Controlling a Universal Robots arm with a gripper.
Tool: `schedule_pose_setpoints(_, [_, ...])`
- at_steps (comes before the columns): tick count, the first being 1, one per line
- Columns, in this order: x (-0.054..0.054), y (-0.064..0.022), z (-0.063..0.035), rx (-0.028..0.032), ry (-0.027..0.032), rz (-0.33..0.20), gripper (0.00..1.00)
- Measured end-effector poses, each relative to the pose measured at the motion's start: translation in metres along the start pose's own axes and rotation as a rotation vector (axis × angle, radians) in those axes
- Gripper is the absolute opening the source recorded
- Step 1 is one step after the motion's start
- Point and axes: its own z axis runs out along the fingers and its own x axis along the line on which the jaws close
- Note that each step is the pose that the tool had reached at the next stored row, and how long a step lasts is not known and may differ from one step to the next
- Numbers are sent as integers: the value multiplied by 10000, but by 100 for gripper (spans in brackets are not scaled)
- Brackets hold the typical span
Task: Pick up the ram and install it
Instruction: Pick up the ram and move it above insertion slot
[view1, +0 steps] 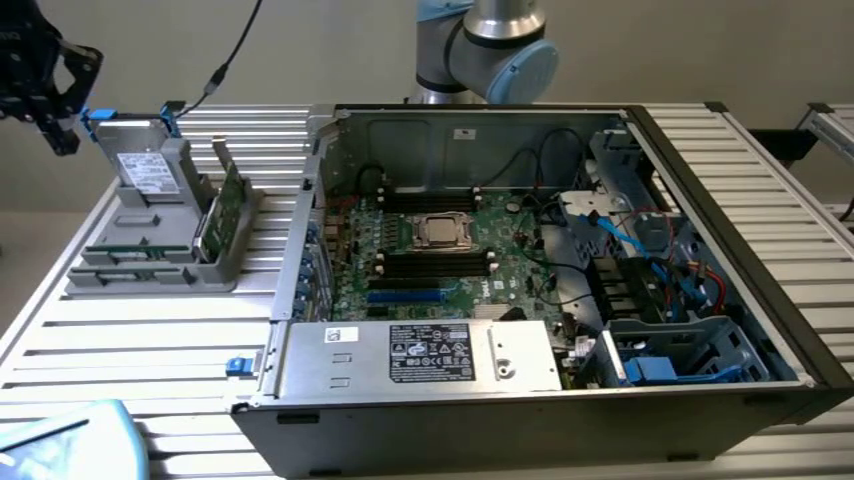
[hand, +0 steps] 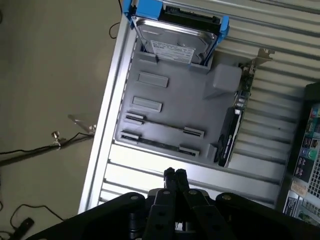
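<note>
The ram (hand: 157, 144) stands edge-up in a slot of the grey holder (hand: 175, 95), a thin green strip between grey end clips; in the exterior view the ram (view1: 134, 253) sits low in the holder (view1: 147, 270) at the exterior view's left. My black gripper (view1: 60, 130) hangs above the table's far corner, beyond the holder, apart from the ram. In the wrist view the gripper (hand: 175, 175) has its fingertips pressed together with nothing between them. The open computer case (view1: 747, 200) shows the motherboard's black memory slots (view1: 434, 262) beside the processor.
A silver drive (hand: 175, 42) with blue tabs stands in the holder's far end, and a broader green expansion card (hand: 235, 125) stands upright on the side facing the case. The power supply (view1: 420, 355) and cables (view1: 641, 250) crowd the case. Slatted table (view1: 147, 350) lies in front of the holder.
</note>
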Motion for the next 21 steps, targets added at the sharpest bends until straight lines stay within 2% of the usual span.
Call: schedule_pose_setpoints(21, [-5, -5, 99, 199, 183, -3811, 11])
